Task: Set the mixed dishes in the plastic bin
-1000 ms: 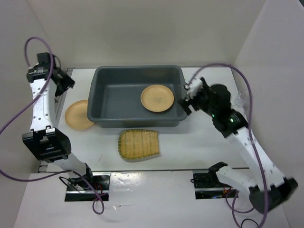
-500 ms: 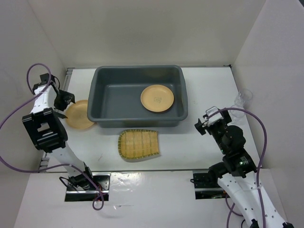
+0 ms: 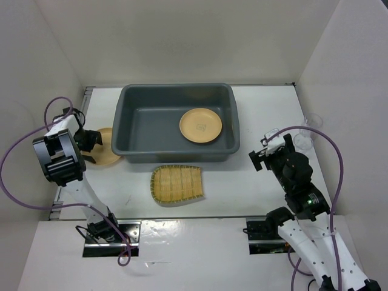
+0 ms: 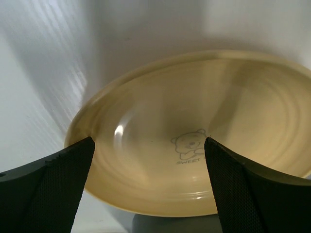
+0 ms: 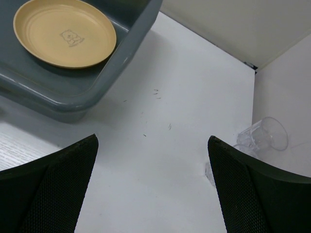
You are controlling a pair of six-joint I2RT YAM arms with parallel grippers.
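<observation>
The plastic bin [image 3: 176, 159] stands at the table's middle back with one tan plate [image 3: 200, 125] lying in it. A second tan plate [image 3: 107, 151] lies on the table just left of the bin. My left gripper [image 3: 88, 147] is open at that plate's left edge. In the left wrist view the bear-printed plate [image 4: 194, 121] fills the picture, and the left gripper [image 4: 148, 187] holds nothing. The bamboo tray [image 3: 177, 184] lies in front of the bin. My right gripper [image 3: 260, 151] hangs open and empty over bare table right of the bin. Clear cups [image 3: 310, 125] lie at the right wall.
In the right wrist view the bin's corner [image 5: 73, 104] with the plate [image 5: 64, 32] sits at the upper left. A clear cup [image 5: 265, 135] lies on its side at the right, by the white wall. White walls close in the table on three sides.
The left arm came down from high at the left wall to the plate beside the bin. The right arm drew back from the bin's right rim toward the near right.
</observation>
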